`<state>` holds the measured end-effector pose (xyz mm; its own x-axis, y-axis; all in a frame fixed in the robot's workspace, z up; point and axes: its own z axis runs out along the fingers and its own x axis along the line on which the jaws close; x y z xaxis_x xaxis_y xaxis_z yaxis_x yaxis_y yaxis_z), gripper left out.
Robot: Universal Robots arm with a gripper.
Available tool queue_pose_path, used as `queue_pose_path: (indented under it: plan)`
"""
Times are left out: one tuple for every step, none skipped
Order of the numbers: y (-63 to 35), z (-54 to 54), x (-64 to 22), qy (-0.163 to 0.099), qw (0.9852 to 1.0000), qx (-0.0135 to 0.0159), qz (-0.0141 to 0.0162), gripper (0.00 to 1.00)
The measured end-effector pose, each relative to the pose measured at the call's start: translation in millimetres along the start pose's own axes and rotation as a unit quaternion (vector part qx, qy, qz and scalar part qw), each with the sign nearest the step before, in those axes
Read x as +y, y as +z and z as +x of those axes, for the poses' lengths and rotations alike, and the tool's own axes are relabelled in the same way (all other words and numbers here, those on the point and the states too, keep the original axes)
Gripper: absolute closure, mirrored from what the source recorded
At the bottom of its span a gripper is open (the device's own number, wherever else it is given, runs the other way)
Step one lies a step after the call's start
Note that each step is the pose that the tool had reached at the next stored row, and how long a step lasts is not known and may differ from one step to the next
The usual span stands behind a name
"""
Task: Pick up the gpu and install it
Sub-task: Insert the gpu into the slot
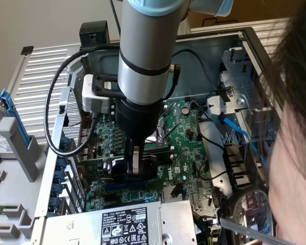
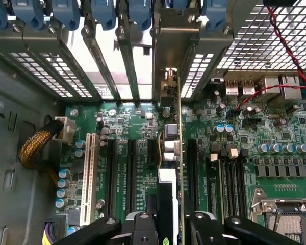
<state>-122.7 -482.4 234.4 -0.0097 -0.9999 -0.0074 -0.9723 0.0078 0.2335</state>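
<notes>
Jaws clamped on gpu [image 2: 174,168], card edge-on, upright between them. Gpu long axis runs along motherboard [image 2: 275,168] slots, bracket end toward case rear grille. Card sits just above motherboard, over slot; seating cannot be told.

The hand [image 2: 166,224] grips the gpu [image 2: 174,153] edge-on, upright over the motherboard [image 2: 275,127], its bracket [image 2: 174,46] against the rear slot openings.

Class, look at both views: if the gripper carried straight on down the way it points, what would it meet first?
The gripper is clamped on the gpu, pointing down into the case. Going straight on, the card's lower edge would probably meet the motherboard at its black expansion slots; which slot is hard to tell.
</notes>
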Motion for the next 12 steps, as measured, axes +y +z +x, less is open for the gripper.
queue_pose_path:
  plan:
    - [0.4, 0.0, 0.7, 0.0, 1.0, 0.0, 0.0001, 0.71]
    - [0.8, 0.0, 1.0, 0.0, 1.0, 0.0001, 0.0002, 0.71]
    - [1.3, -0.1, 0.8, 0.0, 1.0, 0.0, 0.0006, 0.71]
    - [1.7, 0.0, 0.7, 0.0, 1.0, 0.0, 0.0013, 0.71]
    - [2.1, 0.0, 0.7, 0.0, 1.0, 0.0, 0.0023, 0.71]
    - [2.4, 0.0, 0.6, 0.0, 1.0, 0.0001, 0.0029, 0.71]
    - [2.8, 0.0, 0.5, 0.0, 1.0, 0.0, 0.0036, 0.71]
    - [3.3, 0.0, 0.4, 0.0, 1.0, 0.0, 0.0044, 0.71]
    - [3.9, 0.0, 0.6, 0.0, 1.0, 0.0, 0.0054, 0.71]
    - [4.7, 0.0, 1.2, 0.0, 1.0, 0.0, 0.0061, 0.71]
    - [5.5, 0.0, 2.2, 0.0, 1.0, 0.0, 0.0067, 0.71]
    - [6.0, -0.1, 3.2, 0.0, 1.0, 0.0, 0.0068, 0.71]
